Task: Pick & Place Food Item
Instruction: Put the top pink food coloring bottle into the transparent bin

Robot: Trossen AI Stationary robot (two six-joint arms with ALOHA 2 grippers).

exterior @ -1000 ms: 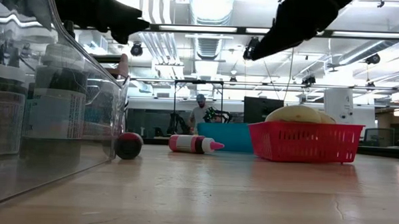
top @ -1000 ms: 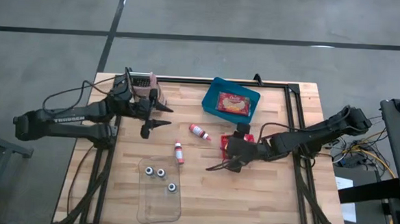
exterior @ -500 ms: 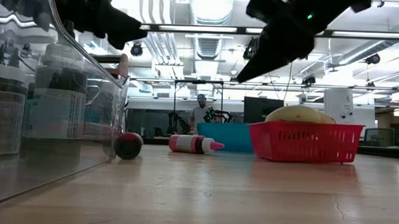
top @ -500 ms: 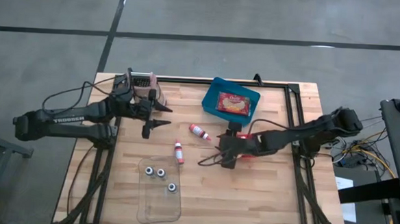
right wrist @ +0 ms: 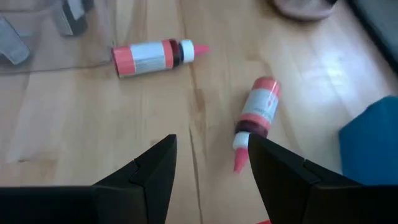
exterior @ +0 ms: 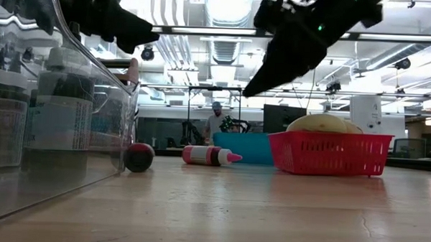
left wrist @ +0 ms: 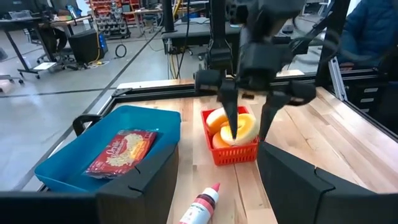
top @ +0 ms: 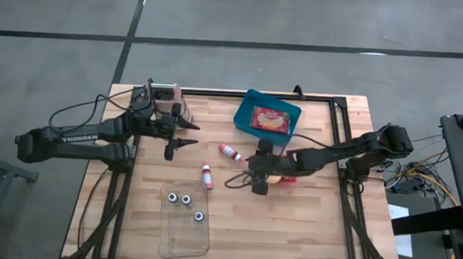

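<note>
Two small red-and-white bottles (top: 231, 152) lie on their sides on the wooden table (top: 306, 228) — one capped, pointed tip showing. The right gripper (top: 243, 180) (fingers spread, empty) has slid leftward off the red basket (top: 288, 178) toward them; the left gripper (top: 185, 134) waits open.

two bottles (top: 231, 152), three jars (top: 185, 204)

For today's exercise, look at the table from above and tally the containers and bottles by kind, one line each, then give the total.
Blue bin: 1
Red basket: 1
Clear plastic tray: 1
Small red-and-white bottles lying on the table: 2
Dark-capped jars standing in the clear tray: 3
Total: 8
</note>
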